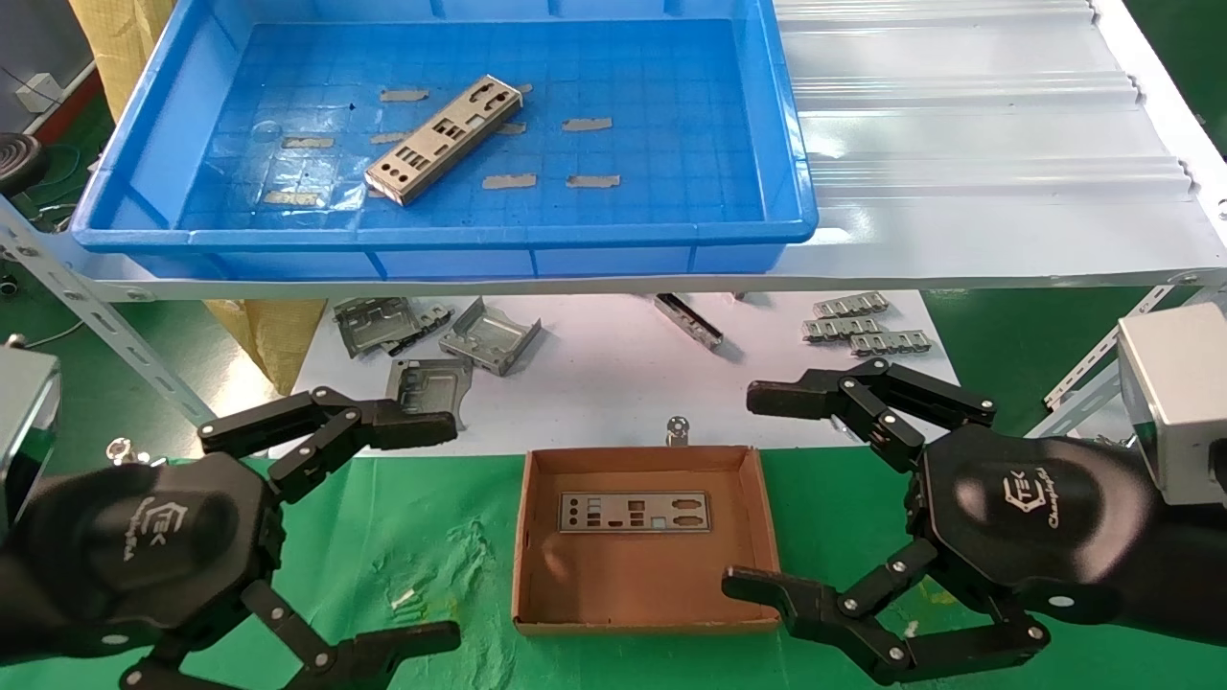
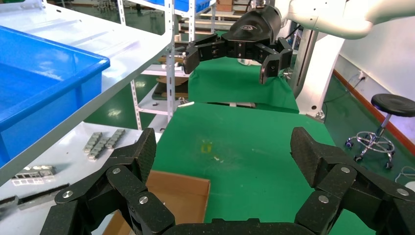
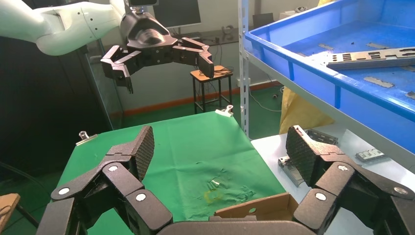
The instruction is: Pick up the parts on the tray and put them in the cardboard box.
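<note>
Blue plastic, the tray [image 1: 134,206] sits on the upper white shelf [image 1: 978,144], holding 1 remaining part [image 1: 444,140] whose long axis runs diagonally, its near end toward the robot's left. Below, on the green cloth [image 1: 403,537], the cardboard box [image 1: 537,537] already holds 1 plate [image 1: 636,512] lying flat. Both pincers hang low beside the box with jaws spread wide and empty: left gripper [image 1: 422,522], right gripper [image 1: 757,489]. The left looks slightly nearer the part. The tray's front rim stands between, so a reach must rise over it. Bent brackets [image 1: 436,335] and clip strips [image 1: 858,326] lie on the lower shelf.
</note>
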